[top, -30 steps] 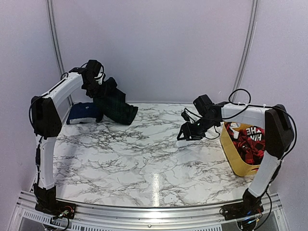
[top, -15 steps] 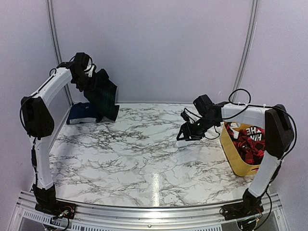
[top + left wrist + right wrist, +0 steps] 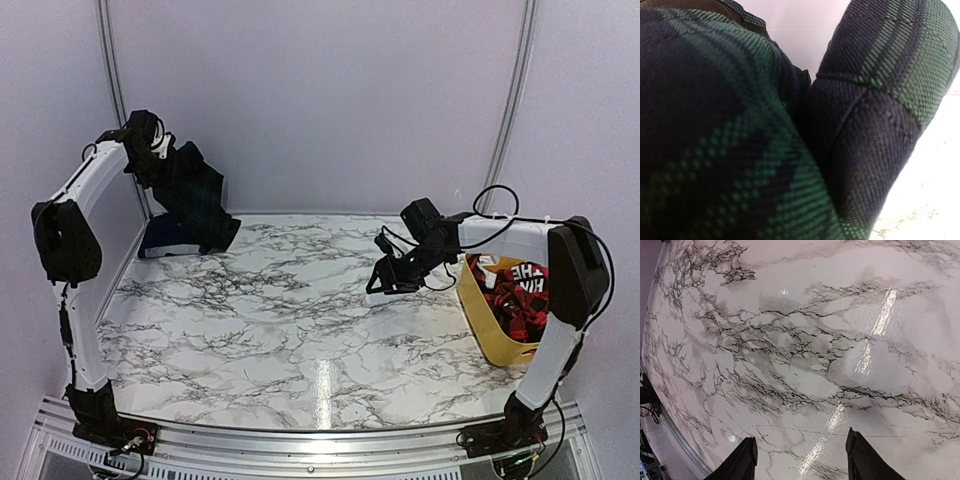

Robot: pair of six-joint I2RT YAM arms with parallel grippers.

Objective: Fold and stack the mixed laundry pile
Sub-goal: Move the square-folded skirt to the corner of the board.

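Left gripper [image 3: 163, 165] has lifted plaid garment [image 3: 197, 200] higher; right gripper [image 3: 384, 281] unmoved, jaws apart.

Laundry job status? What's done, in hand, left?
Done: one plain navy-blue cloth lies folded at the far left corner of the table. In hand: left gripper holds the dark green-and-navy plaid garment raised; right gripper open, empty. Left: red-and-black lettered pieces sit in the yellow plastic tub.
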